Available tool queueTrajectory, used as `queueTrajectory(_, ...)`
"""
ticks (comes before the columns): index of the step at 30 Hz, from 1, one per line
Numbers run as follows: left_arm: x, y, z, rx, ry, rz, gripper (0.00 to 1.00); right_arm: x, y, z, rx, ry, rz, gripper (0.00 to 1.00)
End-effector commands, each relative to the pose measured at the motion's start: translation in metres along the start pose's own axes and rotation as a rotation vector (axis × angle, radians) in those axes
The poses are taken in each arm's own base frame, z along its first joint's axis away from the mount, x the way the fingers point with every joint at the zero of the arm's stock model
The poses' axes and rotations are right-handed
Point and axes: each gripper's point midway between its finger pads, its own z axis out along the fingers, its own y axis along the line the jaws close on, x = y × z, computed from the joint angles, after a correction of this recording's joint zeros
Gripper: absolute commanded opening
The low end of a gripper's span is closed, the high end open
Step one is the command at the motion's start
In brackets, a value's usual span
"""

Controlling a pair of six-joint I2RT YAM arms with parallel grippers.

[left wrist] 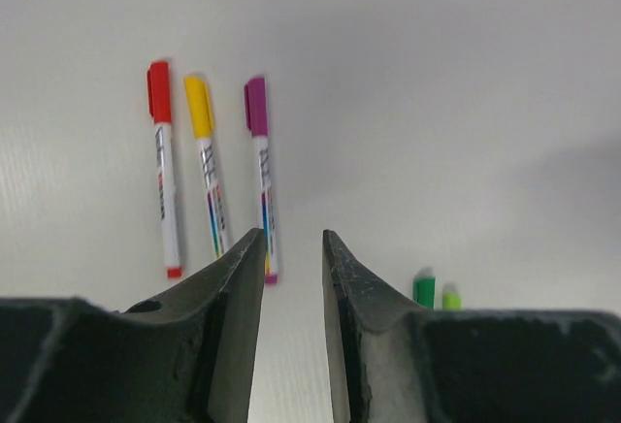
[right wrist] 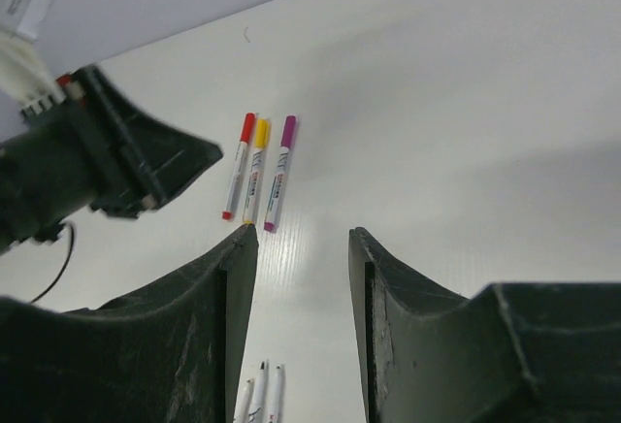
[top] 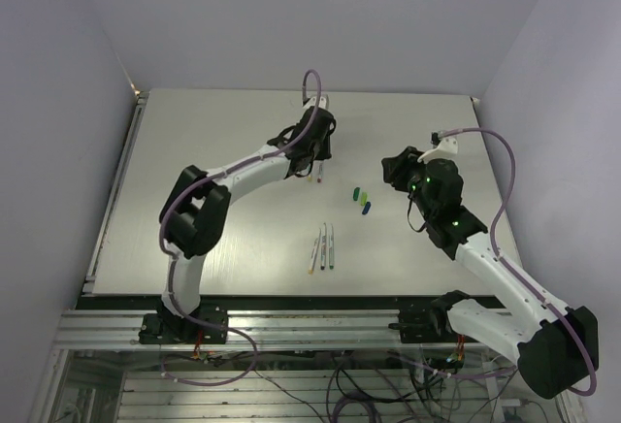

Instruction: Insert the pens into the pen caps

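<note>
L gripper (left wrist: 292, 239) jaws apart, empty, over 3 capped pens (left wrist: 209, 166), left of loose caps (top: 363, 201). R gripper (right wrist: 304, 234) apart, empty, just right of caps. Uncapped pens (top: 323, 247) sit base-side, left of caps. Plan: pinch one pen mid-barrel, tip exposed, align w/ cap axis

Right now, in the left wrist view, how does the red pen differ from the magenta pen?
The red pen has a red cap and end plug; the magenta pen has both in magenta. The red pen lies leftmost in the row, the magenta pen rightmost, the yellow pen between them. The magenta pen's lower end nears the left end effector; the red pen's lies clear. Both are capped, whitish-barrelled and roughly parallel.
</note>
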Motion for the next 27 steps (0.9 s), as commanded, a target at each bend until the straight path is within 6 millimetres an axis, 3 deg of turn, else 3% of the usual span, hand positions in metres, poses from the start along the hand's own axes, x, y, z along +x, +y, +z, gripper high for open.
queueTrajectory(1,0.015,-0.011,-0.033,0.034,-0.002,0.086,0.4,0.006,-0.012,0.002,0.06,0.007,0.019,0.42)
queueTrajectory(5,0.045,-0.012,-0.059,0.031,0.029,0.18,0.4,0.023,-0.021,0.009,0.107,0.068,0.012,0.42)
queueTrajectory(11,0.08,-0.004,-0.095,0.06,0.068,0.166,0.39,0.047,-0.027,0.017,0.129,0.145,0.01,0.42)
queueTrajectory(18,0.118,0.002,-0.13,0.052,0.123,0.227,0.38,0.058,-0.03,0.02,0.128,0.167,0.01,0.42)
queueTrajectory(27,0.166,0.001,-0.14,0.055,0.218,0.277,0.37,0.068,-0.03,0.024,0.122,0.198,0.01,0.41)
